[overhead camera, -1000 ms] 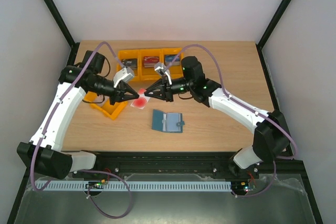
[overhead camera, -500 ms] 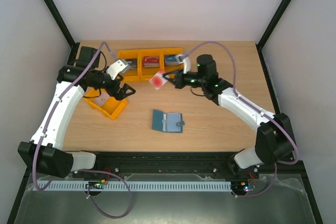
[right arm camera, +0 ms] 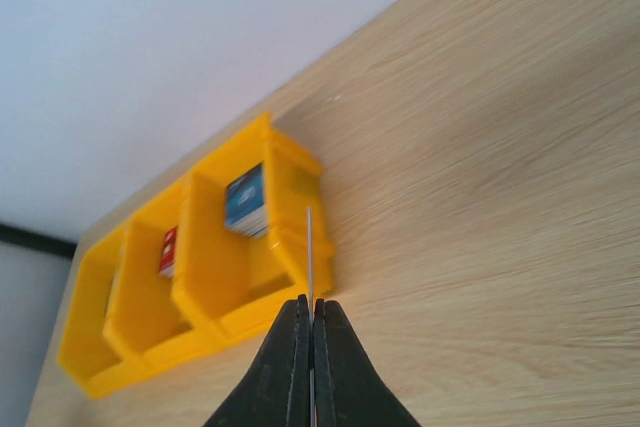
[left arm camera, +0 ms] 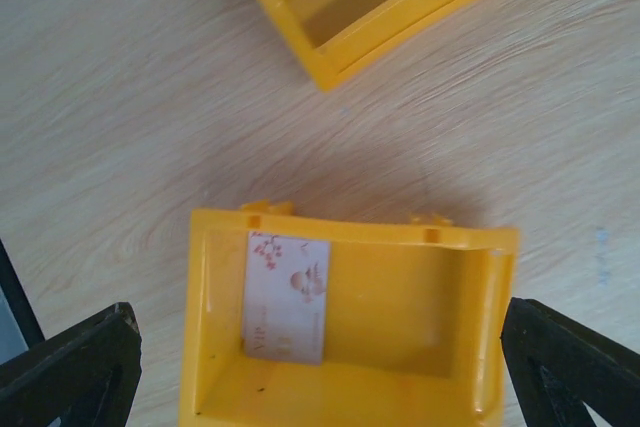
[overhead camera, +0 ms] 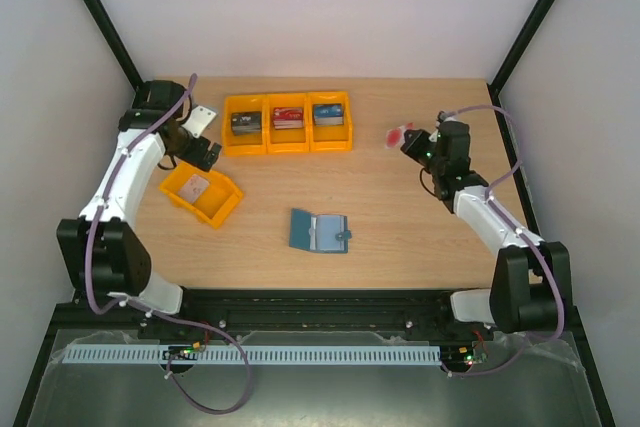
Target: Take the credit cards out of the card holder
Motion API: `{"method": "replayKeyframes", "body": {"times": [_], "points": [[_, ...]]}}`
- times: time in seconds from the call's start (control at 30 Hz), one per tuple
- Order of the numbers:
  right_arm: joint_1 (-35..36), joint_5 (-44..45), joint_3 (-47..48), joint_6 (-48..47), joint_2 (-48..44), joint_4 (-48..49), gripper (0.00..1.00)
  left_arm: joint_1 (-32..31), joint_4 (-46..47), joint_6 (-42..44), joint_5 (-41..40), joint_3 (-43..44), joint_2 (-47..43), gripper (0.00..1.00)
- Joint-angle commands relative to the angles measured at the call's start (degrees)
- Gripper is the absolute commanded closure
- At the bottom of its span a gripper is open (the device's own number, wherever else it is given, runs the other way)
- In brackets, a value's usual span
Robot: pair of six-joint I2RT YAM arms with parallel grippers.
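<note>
Since a second ago, the two arms have drawn apart from the middle of the table. The right one has carried the white card with the red mark out to the right, and the left one has let go and pulled back to the left.

Top view: the left gripper (overhead camera: 208, 155) stands with its fingers spread wide and holds nothing, just behind a single orange bin (overhead camera: 222, 205). A pale card (overhead camera: 197, 185) lies flat in that bin. The right gripper (overhead camera: 408, 140) is pinched tight on the white card with the red mark (overhead camera: 396, 134), near the right rear of the wooden table (overhead camera: 400, 237). The teal card holder (overhead camera: 319, 231) lies open and flat near the middle front, well apart from both arms, with bare wood all round it. A row of three orange bins (overhead camera: 287, 124) sits at the back. Plain pale walls and black frame posts enclose the table.

Left wrist view: two dark fingers (left arm camera: 70, 372) sit at the bottom corners, far apart. Between them is the glossy plastic bin, the pale card with pinkish marking against its left wall.

Right wrist view: the black fingers (right arm camera: 285, 357) meet on the card, seen edge-on as a thin line. Beyond it is light wood grain and the bin row.
</note>
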Motion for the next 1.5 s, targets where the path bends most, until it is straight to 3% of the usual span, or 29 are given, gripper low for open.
{"method": "replayKeyframes", "body": {"times": [0.0,0.27,0.8,1.2,1.33,1.47], "points": [[-3.12,2.8,-0.87,1.16,1.94,2.31,0.98,1.36,0.39,-4.09,-5.18,2.87,4.59,0.01],[-4.43,-8.02,5.85,0.21,15.88,-2.49,0.98,1.2,4.53,-13.53,0.4,1.26,6.9,0.01],[-4.51,-2.6,5.22,0.1,24.49,-6.16,0.98,-4.1,10.21,-17.16,6.78,-6.51,2.94,0.01],[-4.51,7.13,9.22,-5.64,22.43,-13.25,0.54,-10.22,11.52,-18.61,10.16,-11.74,2.36,0.01],[-3.22,13.88,11.86,-8.57,18.63,-17.72,0.44,-13.75,13.56,-21.95,20.4,-15.5,2.06,0.01],[6.19,17.17,11.92,-11.92,16.11,-22.87,0.42,-17.66,18.41,-28.46,30.79,-21.34,3.59,0.01]]}}
